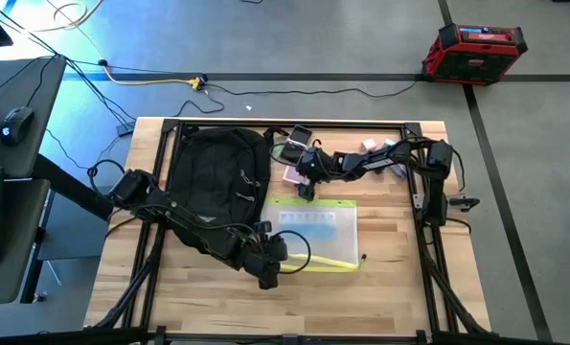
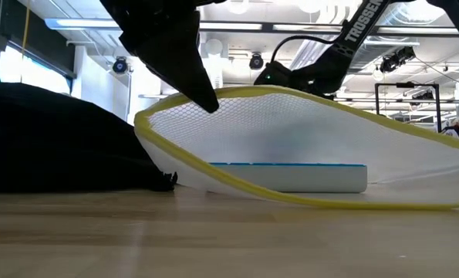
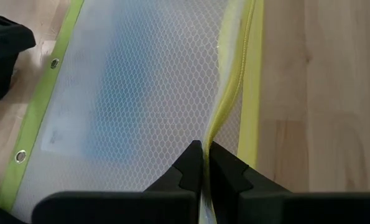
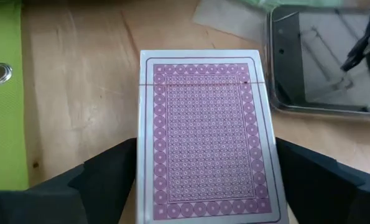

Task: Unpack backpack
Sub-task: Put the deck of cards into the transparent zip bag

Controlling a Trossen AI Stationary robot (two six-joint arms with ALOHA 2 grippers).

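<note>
While the backpack point(image 1: 217, 182) lies beside the pouch, two grips are live.
Left gripper point(image 3: 203, 163): fingers pinched fully together on the yellow zipper edge of the mesh pouch point(image 1: 315, 235), which runs out ahead of the tips.
Right gripper point(image 1: 306, 182): fingers spread wide, straddling the card deck point(image 4: 206, 134) without visibly pressing it.
Pouch risk: thin trim could slide out from between the fingertips if lifted.
Deck risk: closing off-centre might skid it toward the phone point(image 4: 324, 65) just beyond the fingers.
</note>
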